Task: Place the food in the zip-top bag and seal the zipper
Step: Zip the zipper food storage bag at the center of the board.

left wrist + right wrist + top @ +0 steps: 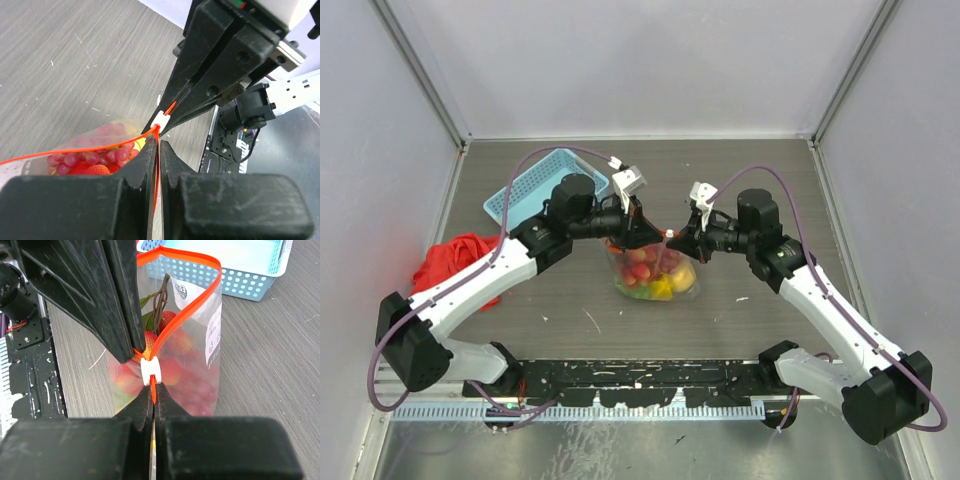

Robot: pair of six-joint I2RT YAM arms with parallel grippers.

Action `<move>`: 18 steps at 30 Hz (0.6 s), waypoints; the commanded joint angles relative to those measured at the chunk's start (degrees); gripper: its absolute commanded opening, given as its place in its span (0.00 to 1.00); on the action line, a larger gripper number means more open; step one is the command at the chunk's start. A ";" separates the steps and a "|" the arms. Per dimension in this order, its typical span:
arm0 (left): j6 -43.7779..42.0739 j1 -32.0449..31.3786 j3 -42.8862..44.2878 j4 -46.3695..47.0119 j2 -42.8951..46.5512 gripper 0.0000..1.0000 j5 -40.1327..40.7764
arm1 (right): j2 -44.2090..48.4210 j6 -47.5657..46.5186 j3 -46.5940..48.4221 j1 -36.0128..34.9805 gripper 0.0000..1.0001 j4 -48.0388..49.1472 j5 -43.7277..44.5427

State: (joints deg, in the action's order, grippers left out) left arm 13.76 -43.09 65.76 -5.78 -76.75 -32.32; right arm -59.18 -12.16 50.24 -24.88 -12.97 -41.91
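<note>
The bag (655,275) stands mouth-up in the middle of the table (770,180), between the two arms. A blue basket (535,187) is behind it to the left, and a red cloth (450,262) lies well apart at the left. The left gripper (158,145) and the right gripper (152,390) are each clamped on the zipper (187,312), tips almost meeting. The food (650,272) is inside the bag. A white slider (150,371) sits between the tips; beyond it the mouth gapes.

Blue mesh basket (525,190); red cloth (455,262) (crumpled) near it.
</note>
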 commanded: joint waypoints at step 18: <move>-18.10 0.24 9.81 2.63 -4.81 0.55 -14.15 | 2.04 -4.04 5.56 0.28 0.01 -2.90 -2.23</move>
State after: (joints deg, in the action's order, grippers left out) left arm 0.56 -43.03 71.26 -3.44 -78.67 -40.58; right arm -58.85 -14.92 52.10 -24.88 -18.28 -41.89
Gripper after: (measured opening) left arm 0.542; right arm 0.037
